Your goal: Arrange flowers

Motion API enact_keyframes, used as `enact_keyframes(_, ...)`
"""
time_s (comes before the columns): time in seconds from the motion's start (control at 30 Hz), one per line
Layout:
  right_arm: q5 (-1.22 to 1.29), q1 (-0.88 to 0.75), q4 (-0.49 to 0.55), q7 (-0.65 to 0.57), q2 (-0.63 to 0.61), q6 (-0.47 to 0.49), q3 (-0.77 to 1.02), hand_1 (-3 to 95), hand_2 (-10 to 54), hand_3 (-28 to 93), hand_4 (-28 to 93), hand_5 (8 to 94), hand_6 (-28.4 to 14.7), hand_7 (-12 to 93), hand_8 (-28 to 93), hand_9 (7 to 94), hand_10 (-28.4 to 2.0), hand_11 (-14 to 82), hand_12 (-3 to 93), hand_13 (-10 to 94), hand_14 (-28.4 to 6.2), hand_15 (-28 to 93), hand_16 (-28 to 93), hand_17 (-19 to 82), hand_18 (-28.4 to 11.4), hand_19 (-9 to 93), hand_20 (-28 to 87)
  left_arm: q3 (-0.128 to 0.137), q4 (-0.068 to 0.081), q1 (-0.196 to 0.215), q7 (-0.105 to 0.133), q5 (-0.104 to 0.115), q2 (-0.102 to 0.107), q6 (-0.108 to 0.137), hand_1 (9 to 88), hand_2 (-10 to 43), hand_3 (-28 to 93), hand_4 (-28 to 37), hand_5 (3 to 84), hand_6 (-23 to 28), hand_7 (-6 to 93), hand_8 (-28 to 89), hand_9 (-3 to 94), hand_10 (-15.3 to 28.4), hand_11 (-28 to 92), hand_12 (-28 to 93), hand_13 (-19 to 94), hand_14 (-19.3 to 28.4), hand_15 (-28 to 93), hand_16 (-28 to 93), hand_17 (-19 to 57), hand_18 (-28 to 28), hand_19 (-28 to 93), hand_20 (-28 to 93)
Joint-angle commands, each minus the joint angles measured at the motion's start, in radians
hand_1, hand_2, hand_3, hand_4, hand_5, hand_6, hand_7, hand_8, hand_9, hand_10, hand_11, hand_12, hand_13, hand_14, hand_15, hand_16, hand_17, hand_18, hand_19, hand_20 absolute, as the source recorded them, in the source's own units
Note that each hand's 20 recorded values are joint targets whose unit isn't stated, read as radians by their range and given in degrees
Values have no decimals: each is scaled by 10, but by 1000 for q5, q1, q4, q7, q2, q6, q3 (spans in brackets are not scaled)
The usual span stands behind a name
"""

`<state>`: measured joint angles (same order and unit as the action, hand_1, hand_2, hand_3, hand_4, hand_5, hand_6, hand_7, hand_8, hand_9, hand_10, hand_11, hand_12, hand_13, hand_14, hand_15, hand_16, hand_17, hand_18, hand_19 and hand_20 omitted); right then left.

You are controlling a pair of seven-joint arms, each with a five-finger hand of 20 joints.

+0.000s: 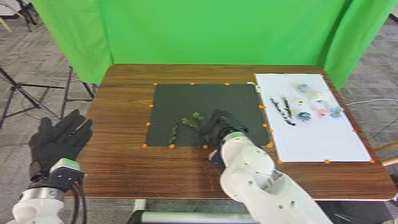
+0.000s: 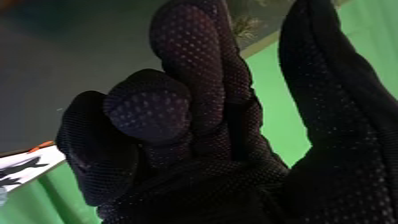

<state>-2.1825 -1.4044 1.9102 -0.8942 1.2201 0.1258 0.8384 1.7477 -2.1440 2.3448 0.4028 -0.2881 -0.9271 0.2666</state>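
"Where are the flowers (image 1: pixel 323 113)?"

"On the white sheet (image 1: pixel 318 142), right of frame; greenery (image 1: pixel 188 121) lies on the central dark mat (image 1: pixel 195 96)."

"The fingers?"

"Right hand (image 1: pixel 226 123), beside the greenery: well curled, thumb apart. Left hand (image 1: pixel 59 140), left of frame: straight."

Leafy green sprigs (image 1: pixel 191 121) lie flat on the dark mat (image 1: pixel 191 95), toward its near edge, their feathery foliage spreading in a loose cluster. On the white board (image 1: pixel 320 145), dark slender stems (image 1: pixel 286 112) lie side by side, roughly lengthwise. Small flower heads rest beside them — a pale bloom (image 1: pixel 304 88) at the far end, then a grey-blue bloom (image 1: pixel 305 116), a pink bloom (image 1: pixel 323 113) and a blue bloom (image 1: pixel 336 112) nearer.
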Motion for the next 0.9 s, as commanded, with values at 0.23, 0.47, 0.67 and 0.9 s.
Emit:
enact_keyframes(0.23,20,-34,25,-1,-2,72,27,328,19,703,-184,828,-43,179,-110,891,-141,373,317,857,-90,615,382,655,-165,932,470,13,-3,16,-21,-3,-10,-12,257,126,678,-283,394,87,170,-104,314,153,230,92,215,148,368,-107,-54,105,284,58)
enact_keyframes(0.47,64,-57,13,28,22,161,38,292,83,688,-183,805,-54,165,-106,871,-151,368,319,832,-109,620,384,619,-189,932,472,10,-1,12,-28,-7,-11,-21,256,127,680,-283,394,86,171,-105,313,153,230,92,215,148,371,-108,-56,106,286,59)
enact_keyframes(0.67,38,-43,21,24,9,134,27,288,87,688,-182,803,-53,168,-105,871,-152,368,315,830,-110,624,377,619,-188,932,468,8,-1,16,-15,-1,-10,-22,256,127,679,-283,392,87,170,-104,313,153,231,92,215,149,372,-109,-57,107,288,59)
enact_keyframes(0.9,-57,-37,35,-25,-27,60,7,284,72,690,-175,806,-57,173,-99,877,-151,368,312,843,-98,619,369,642,-178,932,460,13,-4,28,-6,3,-13,-15,256,128,679,-283,392,86,170,-104,313,153,230,92,214,150,373,-108,-56,107,287,59)
